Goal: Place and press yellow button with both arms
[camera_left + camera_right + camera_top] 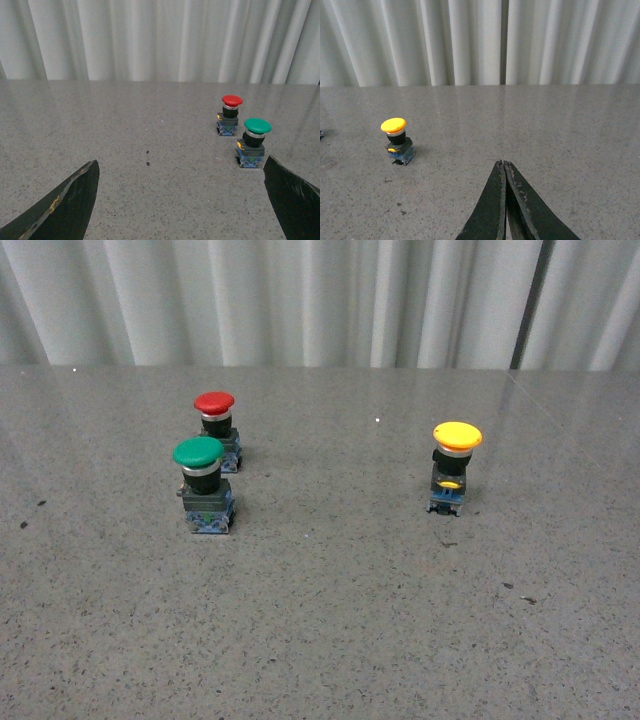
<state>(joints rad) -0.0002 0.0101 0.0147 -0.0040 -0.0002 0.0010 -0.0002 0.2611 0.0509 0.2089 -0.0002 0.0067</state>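
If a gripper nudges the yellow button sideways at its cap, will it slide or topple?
The yellow button stands upright on the table with a wide cap over a narrower base, so a push high up would probably tip it rather than slide it. It looks rigid, hard plastic, so it should not deform. The domed cap may be slippery for jaws; the squarer body looks easier to grip.

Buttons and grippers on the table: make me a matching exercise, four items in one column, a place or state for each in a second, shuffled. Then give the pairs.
Column one:
1. yellow button
2. green button
3. left gripper
4. right gripper

Column two:
A. jaws wide apart, nothing between them
B. stands alone on the right side of the table in the front view
C. jaws closed together, holding nothing
D. stands just in front of the red button

Pairs: 1-B, 2-D, 3-A, 4-C
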